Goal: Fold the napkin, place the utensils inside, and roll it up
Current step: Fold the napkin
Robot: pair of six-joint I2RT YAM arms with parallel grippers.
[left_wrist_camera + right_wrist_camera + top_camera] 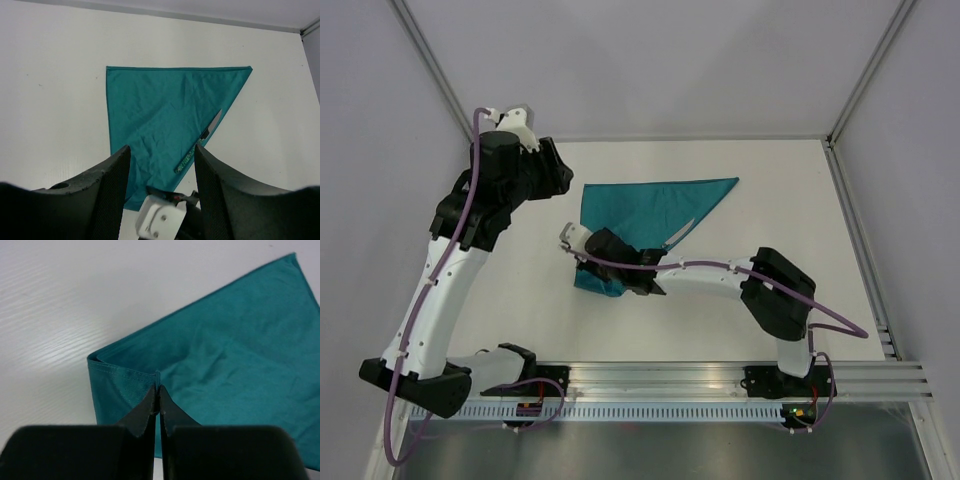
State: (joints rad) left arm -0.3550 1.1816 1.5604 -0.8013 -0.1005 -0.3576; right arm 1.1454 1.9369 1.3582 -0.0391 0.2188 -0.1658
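Note:
The teal napkin (640,205) lies folded into a triangle on the white table; it also shows in the left wrist view (160,110) and the right wrist view (240,350). One utensil, a knife (682,232) with a silvery blade and a patterned handle, lies along the napkin's right slanted edge (200,142). My right gripper (590,276) is shut on the napkin's near corner (158,400) and holds that hem raised and curled over. My left gripper (552,168) hangs open and empty above the table's far left, apart from the cloth (161,148).
White enclosure walls ring the table, with a metal post (850,100) at the back right corner. An aluminium rail (720,375) runs along the near edge by the arm bases. The right arm's forearm (705,275) stretches low across the table's middle.

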